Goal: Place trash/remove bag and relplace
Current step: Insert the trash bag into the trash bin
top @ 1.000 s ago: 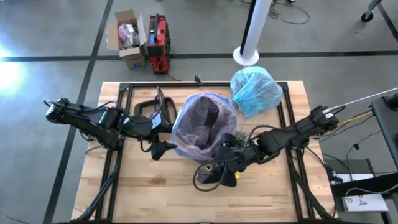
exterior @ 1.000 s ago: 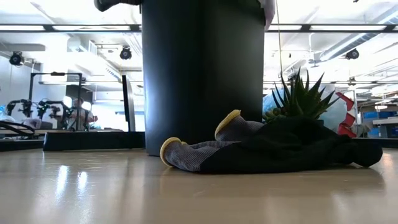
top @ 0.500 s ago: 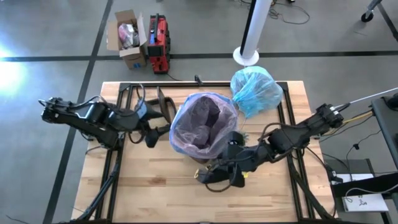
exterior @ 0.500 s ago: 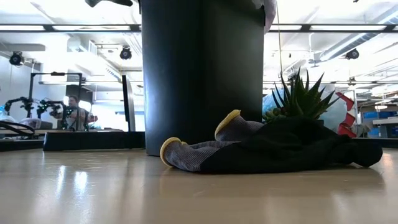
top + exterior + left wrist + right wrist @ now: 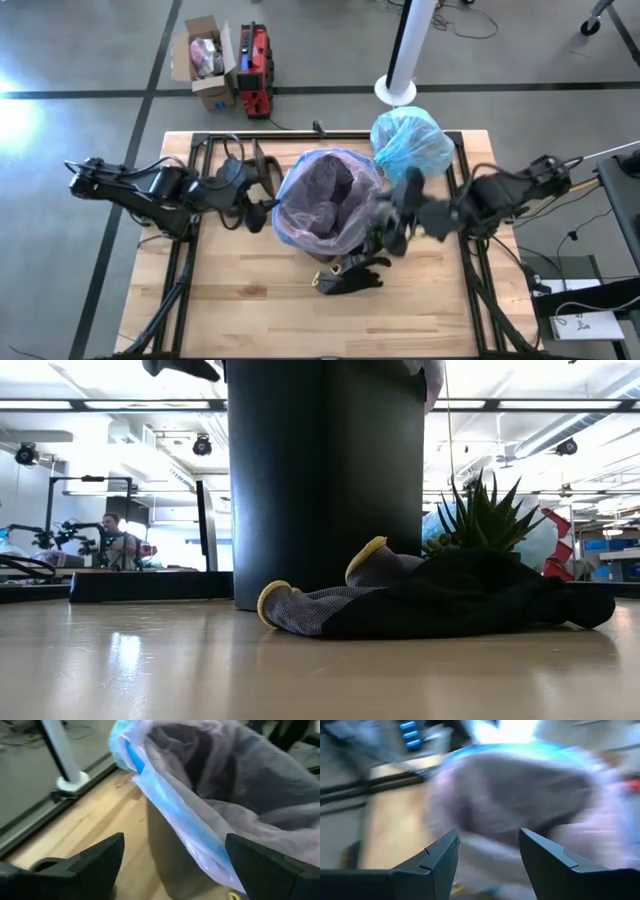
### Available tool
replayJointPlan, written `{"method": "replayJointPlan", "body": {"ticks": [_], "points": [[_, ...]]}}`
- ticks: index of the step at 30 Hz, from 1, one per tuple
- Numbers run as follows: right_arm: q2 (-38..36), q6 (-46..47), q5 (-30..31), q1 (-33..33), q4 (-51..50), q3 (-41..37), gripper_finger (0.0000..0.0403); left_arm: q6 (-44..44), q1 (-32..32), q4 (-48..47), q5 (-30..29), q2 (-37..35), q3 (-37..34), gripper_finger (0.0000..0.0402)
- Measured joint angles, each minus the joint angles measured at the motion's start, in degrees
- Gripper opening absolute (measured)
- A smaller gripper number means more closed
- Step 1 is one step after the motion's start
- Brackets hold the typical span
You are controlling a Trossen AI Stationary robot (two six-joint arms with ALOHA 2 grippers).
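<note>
A black bin (image 5: 318, 255) stands mid-table, lined with a pink translucent bag (image 5: 328, 200) that has a blue band (image 5: 165, 795) along its rim. The teal-blue bag (image 5: 412, 145), bunched full, rests on the table behind the bin at the far right. My left gripper (image 5: 262, 207) hovers open at the bin's left rim, fingers (image 5: 95, 862) spread wide before the pink bag (image 5: 240, 795). My right gripper (image 5: 390, 228) hovers open beside the bin's right side, facing the lined bin (image 5: 520, 795). The trash is in view.
A black-and-yellow glove (image 5: 350, 277) lies in front of the bin, with a green plant tuft (image 5: 485, 515) beside it. A black metal frame (image 5: 190, 200) runs around the table. On the floor behind the table stand a cardboard box (image 5: 205, 60) and a white pole base (image 5: 397, 90).
My right gripper has risen from over the glove and gone toward the table's far right, beside the bin; the glove lies as before. My left gripper has swung toward the bin's left rim.
</note>
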Motion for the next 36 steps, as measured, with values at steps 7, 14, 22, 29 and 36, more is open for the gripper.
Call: {"method": "replayJointPlan", "body": {"ticks": [7, 14, 22, 29, 36], "points": [[-3.5, 1.0, 3.4, -8.8, -7.4, 0.0, 0.0186, 1.0, 4.2, -2.3, -0.5, 0.7, 0.0, 0.0333], [-2.7, 0.6, 2.7, -18.1, -10.2, 0.0, 0.017, 1.0, 6.7, -5.3, -0.9, -0.2, 0.0, 0.0333], [0.0, 0.0, -9.4, -29.4, -10.2, 0.0, 0.0158, 0.9, 6.8, -5.7, 0.2, -0.2, -2.7, 0.0333], [0.0, -3.6, -21.6, -36.7, -10.1, 0.0, 0.017, -0.2, 6.8, -5.6, 0.3, -0.3, -5.3, 0.0333], [2.5, -5.4, -27.6, -41.8, -9.7, 0.0, 0.0167, 0.0, 6.8, -4.8, 0.4, -0.3, -6.3, 0.0333]]}}
